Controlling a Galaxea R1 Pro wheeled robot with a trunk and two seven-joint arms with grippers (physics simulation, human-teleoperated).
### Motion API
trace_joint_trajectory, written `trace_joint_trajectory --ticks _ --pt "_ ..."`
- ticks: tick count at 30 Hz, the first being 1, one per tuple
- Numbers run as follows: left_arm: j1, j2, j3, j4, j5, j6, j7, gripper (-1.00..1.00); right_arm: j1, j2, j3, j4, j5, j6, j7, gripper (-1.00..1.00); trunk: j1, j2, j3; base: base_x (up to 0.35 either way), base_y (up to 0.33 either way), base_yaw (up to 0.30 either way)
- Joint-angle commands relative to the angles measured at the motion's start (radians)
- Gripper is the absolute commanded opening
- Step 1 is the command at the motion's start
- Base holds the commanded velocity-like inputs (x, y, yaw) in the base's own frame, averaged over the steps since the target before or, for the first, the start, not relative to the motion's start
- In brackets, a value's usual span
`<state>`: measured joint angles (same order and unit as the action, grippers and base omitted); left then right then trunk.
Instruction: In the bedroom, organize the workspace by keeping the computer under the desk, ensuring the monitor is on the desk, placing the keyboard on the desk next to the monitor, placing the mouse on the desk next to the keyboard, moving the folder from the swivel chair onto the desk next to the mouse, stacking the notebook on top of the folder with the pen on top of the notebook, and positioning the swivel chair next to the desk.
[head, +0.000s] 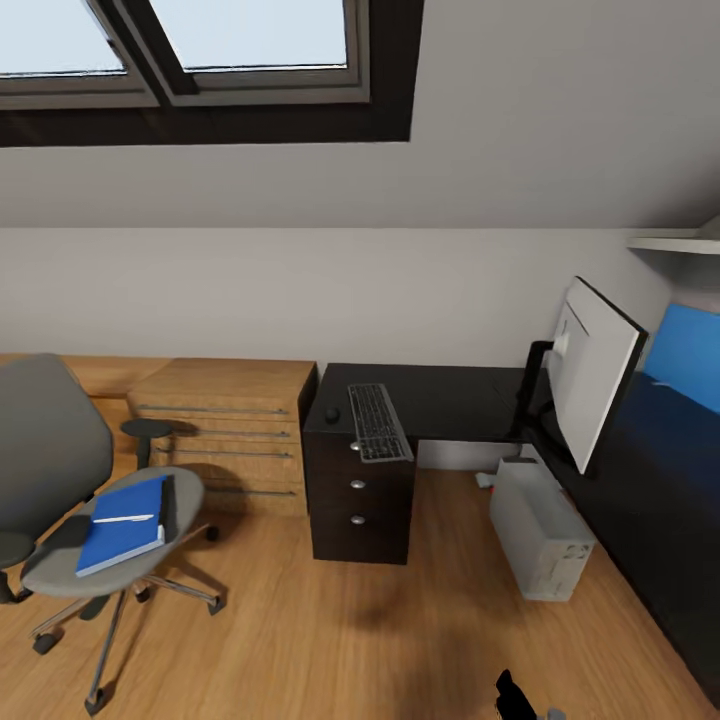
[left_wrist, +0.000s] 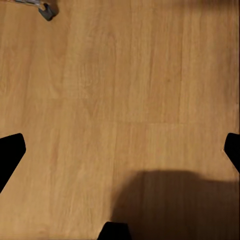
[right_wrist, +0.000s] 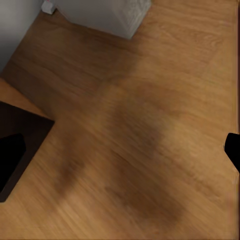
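overhead, skylight (head: 200, 40); wooden floor (head: 350, 640) below

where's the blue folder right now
In the head view, the folder lies on the swivel chair seat at lower left, left of the desk.

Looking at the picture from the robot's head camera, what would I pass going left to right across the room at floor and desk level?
Grey upholstered swivel chair carrying a blue folder → light-wood drawer cabinet → slim dark-keyed keyboard on the glossy black desk → light grey computer tower → wide flat monitor.
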<state>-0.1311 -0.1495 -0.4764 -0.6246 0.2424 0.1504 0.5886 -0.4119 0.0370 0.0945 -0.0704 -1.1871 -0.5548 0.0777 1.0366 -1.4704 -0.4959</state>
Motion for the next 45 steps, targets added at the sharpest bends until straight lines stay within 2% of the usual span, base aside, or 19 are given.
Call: trace_joint_trajectory --ticks 1,3,7,8,9,11,12,13,16,17,22,25,26,30,34,37,39,42,45 --pt "-0.001 0.001 -0.005 -0.002 0.005 0.005 0.008 1.00 -0.001 0.000 0.008 0.001 -0.011 -0.003 0.005 1.00 0.000 -0.001 -0.001 -0.033 -0.341 0.000" --pt "-0.001 0.001 -0.005 -0.001 0.005 0.004 0.008 1.00 -0.001 0.000 0.008 0.001 -0.011 -0.003 0.005 1.00 0.000 -0.001 -0.001 -0.097 -0.310 0.000" --pt "-0.001 0.003 -0.001 -0.002 0.006 -0.002 0.009 1.00 -0.001 0.005 0.015 0.001 0.006 -0.055 0.005 1.00 0.000 -0.001 -0.001 -0.248 -0.200 0.000" --pt "-0.001 0.003 0.050 -0.006 0.030 -0.084 0.009 1.00 -0.001 0.006 0.022 0.001 0.101 -0.105 0.007 1.00 0.000 -0.001 -0.001 -0.279 -0.176 0.000" --pt "-0.001 0.003 0.060 -0.008 0.034 -0.100 0.009 1.00 -0.001 0.006 0.022 0.000 0.125 -0.109 0.008 1.00 0.000 -0.001 -0.001 -0.280 -0.175 0.000" --pt "-0.001 0.002 0.098 -0.036 0.045 -0.151 0.010 1.00 -0.001 0.005 0.024 -0.008 0.236 -0.121 0.010 1.00 0.000 -0.001 -0.001 -0.255 -0.160 0.000" --pt "-0.001 0.002 0.105 -0.051 0.046 -0.158 0.010 1.00 -0.001 0.004 0.023 -0.012 0.264 -0.123 0.009 1.00 0.000 -0.001 -0.001 -0.183 -0.115 0.000" --pt "-0.001 0.002 0.115 -0.086 0.048 -0.169 0.011 1.00 -0.001 0.001 0.023 -0.025 0.314 -0.122 0.008 1.00 0.000 -0.001 -0.001 -0.117 -0.074 0.000" --pt "-0.001 0.002 0.124 -0.151 0.050 -0.178 0.012 1.00 -0.002 -0.004 0.023 -0.070 0.373 -0.117 0.004 1.00 0.000 -0.001 -0.001 -0.076 -0.048 0.000" --pt "-0.001 0.003 0.128 -0.199 0.051 -0.180 0.012 1.00 -0.003 -0.008 0.023 -0.115 0.399 -0.110 0.000 1.00 0.000 -0.001 -0.001 -0.038 -0.024 0.000" --pt "-0.001 0.001 0.133 -0.342 0.052 -0.142 0.013 1.00 -0.004 -0.021 0.023 -0.257 0.442 -0.041 -0.036 1.00 0.000 -0.001 -0.001 -0.021 -0.013 0.000" --pt "-0.001 0.000 0.135 -0.459 0.052 -0.046 0.013 1.00 -0.004 -0.034 0.023 -0.363 0.477 0.055 -0.097 1.00 0.000 -0.001 -0.001 -0.008 -0.005 0.000" --pt "-0.001 -0.001 0.136 -0.550 0.052 0.050 0.014 1.00 -0.004 -0.043 0.023 -0.448 0.511 0.145 -0.157 1.00 0.000 -0.001 -0.001 -0.004 -0.003 0.000" --pt "-0.001 -0.007 0.137 -0.722 0.052 0.268 0.017 1.00 -0.004 -0.054 0.022 -0.648 0.591 0.372 -0.309 1.00 0.000 -0.001 -0.001 -0.002 -0.002 0.000" --pt "-0.003 -0.024 0.137 -0.833 0.052 0.429 0.020 1.00 -0.006 -0.057 0.020 -0.864 0.652 0.651 -0.472 1.00 0.000 -0.001 -0.001 -0.001 0.000 0.000" --pt "-0.008 -0.025 0.138 -0.870 0.053 0.487 0.020 1.00 -0.009 -0.059 0.013 -1.013 0.671 0.850 -0.566 1.00 0.000 -0.001 -0.001 0.000 0.000 0.000" --pt "-0.014 -0.025 0.140 -0.883 0.053 0.516 0.020 1.00 -0.010 -0.061 -0.009 -1.131 0.673 0.982 -0.611 1.00 0.000 -0.001 -0.001 0.000 0.000 0.000" --pt "-0.017 -0.025 0.142 -0.875 0.053 0.526 0.020 1.00 -0.008 -0.061 -0.032 -1.208 0.667 1.045 -0.626 1.00 0.000 -0.001 -0.001 0.000 0.000 0.000" --pt "-0.019 -0.025 0.143 -0.848 0.054 0.526 0.020 1.00 -0.004 -0.059 -0.044 -1.248 0.663 1.075 -0.630 1.00 0.000 -0.001 -0.001 0.000 0.000 0.000"
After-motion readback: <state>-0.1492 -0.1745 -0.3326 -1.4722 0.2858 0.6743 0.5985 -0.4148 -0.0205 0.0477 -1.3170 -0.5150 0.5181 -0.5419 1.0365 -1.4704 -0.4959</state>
